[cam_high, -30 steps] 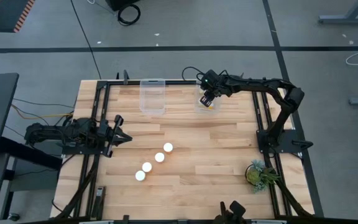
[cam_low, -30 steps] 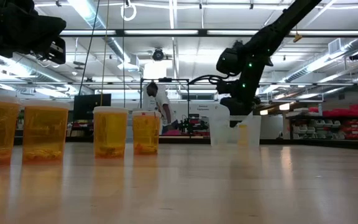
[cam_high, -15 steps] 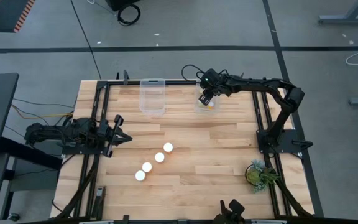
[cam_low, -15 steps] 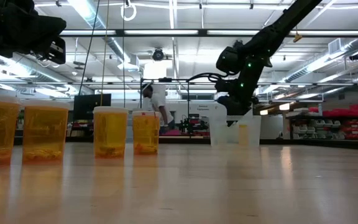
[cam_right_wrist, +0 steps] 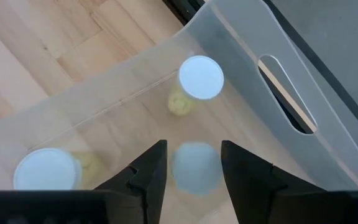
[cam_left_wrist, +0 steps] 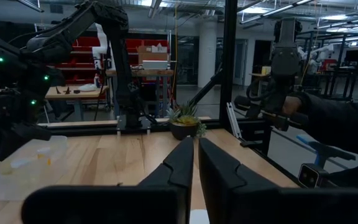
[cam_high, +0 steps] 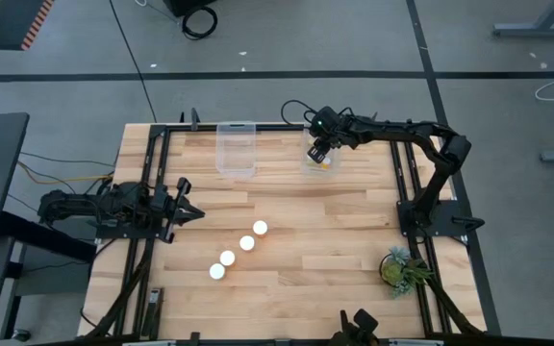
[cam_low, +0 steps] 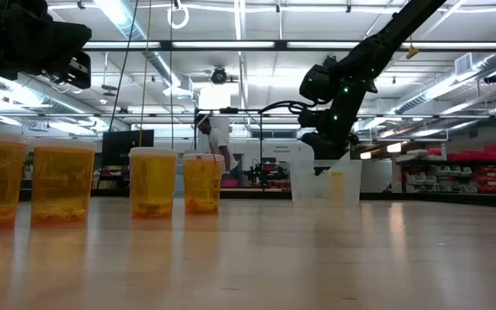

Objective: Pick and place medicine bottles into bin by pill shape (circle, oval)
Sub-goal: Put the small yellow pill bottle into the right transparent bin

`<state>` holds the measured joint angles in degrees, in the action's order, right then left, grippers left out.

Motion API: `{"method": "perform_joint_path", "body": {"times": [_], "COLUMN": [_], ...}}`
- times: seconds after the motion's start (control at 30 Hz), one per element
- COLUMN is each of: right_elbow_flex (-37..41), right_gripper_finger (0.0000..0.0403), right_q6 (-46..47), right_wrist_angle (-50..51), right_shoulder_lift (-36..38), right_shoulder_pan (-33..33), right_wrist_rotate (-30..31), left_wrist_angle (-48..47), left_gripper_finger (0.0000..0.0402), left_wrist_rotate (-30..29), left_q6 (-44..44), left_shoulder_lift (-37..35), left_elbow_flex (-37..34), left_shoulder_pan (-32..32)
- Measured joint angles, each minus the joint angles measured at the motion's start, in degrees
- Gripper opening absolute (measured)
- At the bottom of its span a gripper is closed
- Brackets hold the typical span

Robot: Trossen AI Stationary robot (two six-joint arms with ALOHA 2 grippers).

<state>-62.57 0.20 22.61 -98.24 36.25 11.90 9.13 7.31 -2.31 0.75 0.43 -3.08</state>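
Note:
Four amber medicine bottles with white caps (cam_high: 247,242) stand upright in a slanting row on the table's near middle; they also show in the low view (cam_low: 153,183). My right gripper (cam_right_wrist: 194,163) is open, pointing down into the right clear bin (cam_high: 327,169). A bottle cap (cam_right_wrist: 195,167) shows between its fingers with a thin gap on each side. Two more bottles (cam_right_wrist: 201,78) (cam_right_wrist: 45,169) stand upright on the bin floor. My left gripper (cam_high: 188,211) is shut and empty at the table's left edge.
A second clear bin (cam_high: 237,149) stands left of the right bin at the far edge. A small potted plant (cam_high: 399,267) sits at the near right. Black frame rails (cam_high: 407,183) run along the table's sides. A person (cam_low: 218,142) stands in the room beyond.

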Motion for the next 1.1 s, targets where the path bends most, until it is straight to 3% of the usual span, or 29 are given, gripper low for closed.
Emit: {"method": "perform_joint_path", "body": {"times": [1.1], "right_elbow_flex": [-0.02], "right_gripper_finger": [0.0167], "right_q6": [-3.18], "right_wrist_angle": [-1.59], "right_shoulder_lift": [0.00], "right_shoulder_pan": [-0.04], "right_wrist_rotate": [0.00], "left_wrist_angle": [0.00], "left_gripper_finger": [0.0031], "left_wrist_rotate": [0.00], "left_q6": [0.00], "left_shoulder_lift": [0.00], "left_elbow_flex": [0.00], "left_shoulder_pan": [0.01]}}
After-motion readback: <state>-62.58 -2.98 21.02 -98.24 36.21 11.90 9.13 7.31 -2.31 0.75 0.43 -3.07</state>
